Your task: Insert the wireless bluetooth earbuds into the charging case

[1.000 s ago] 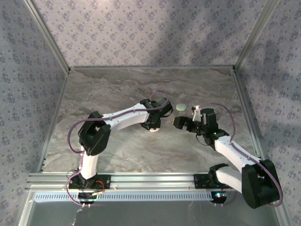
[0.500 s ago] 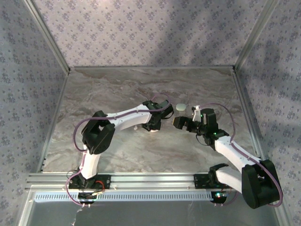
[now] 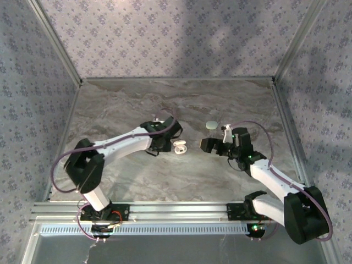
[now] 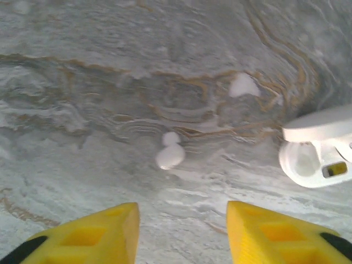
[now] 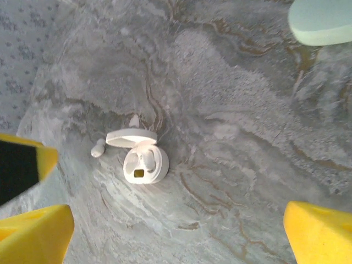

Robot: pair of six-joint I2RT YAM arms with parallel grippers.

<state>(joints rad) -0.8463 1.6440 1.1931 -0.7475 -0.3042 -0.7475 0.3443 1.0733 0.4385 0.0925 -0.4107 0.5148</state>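
Across the grey marbled table (image 3: 121,104), walled in patterned paper, noting one change against the view of a second ago: finding the left gripper (image 4: 181,231) pulled back to the left, no longer sitting over the white case (image 3: 179,147), and so seeing that case uncovered with its lid standing open. Finding the right gripper (image 5: 176,234) and the pale green case (image 3: 210,125) sitting much as before.

Counting two grippers, two cases and one loose earbud (image 4: 169,154). Recording the white case as open and the pale green case as closed, lying apart from each other. Not managing to tell what is sitting inside the open wells.

Seeing the left jaws standing parted and gripping nothing. Locating the loose earbud lying on the table ahead of those fingertips, roughly in line with the gap, touching neither finger. Locating the white case off to the right, beyond the right-hand fingertip.

Seeing the right jaws spread wide and holding nothing, facing the white case from well apart, with one earbud lying just beside its lid.
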